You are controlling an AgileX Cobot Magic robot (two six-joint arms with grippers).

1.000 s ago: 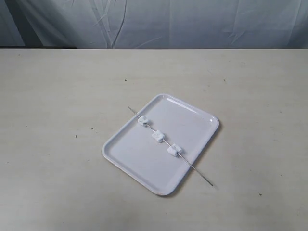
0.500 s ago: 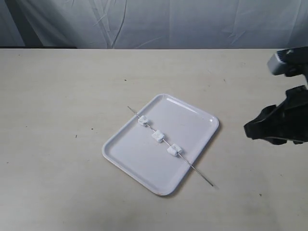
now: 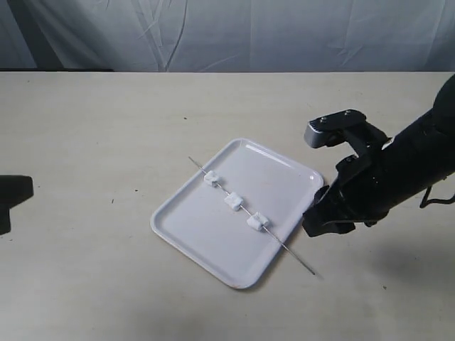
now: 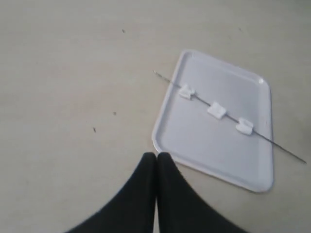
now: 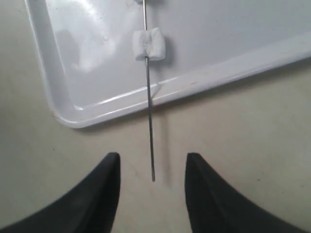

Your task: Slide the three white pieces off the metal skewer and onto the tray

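The tray (image 3: 202, 238) lies on the table with the metal skewer (image 3: 291, 252) across it, both ends sticking out past the rim. Three white pieces (image 3: 212, 179) (image 3: 233, 202) (image 3: 257, 222) sit threaded on the skewer over the tray. My right gripper (image 3: 315, 223) hovers by the tray's right rim; in the right wrist view it is open (image 5: 153, 159), and the skewer (image 5: 149, 121) tip lies between its fingers, untouched. All three white pieces show over the tray (image 5: 97, 58). My left gripper (image 4: 156, 156) is shut and empty, short of the tray (image 4: 204, 145).
The beige table (image 3: 106, 128) spreads all round the tray, with a few dark specks. A pale cloth backdrop (image 3: 234, 35) hangs behind the far edge. The left arm (image 3: 13, 195) shows only at the left edge of the exterior view.
My right arm has come in from the right and now hangs over the skewer's free end. The left arm has appeared at the left edge. Tray, skewer and pieces have not moved.
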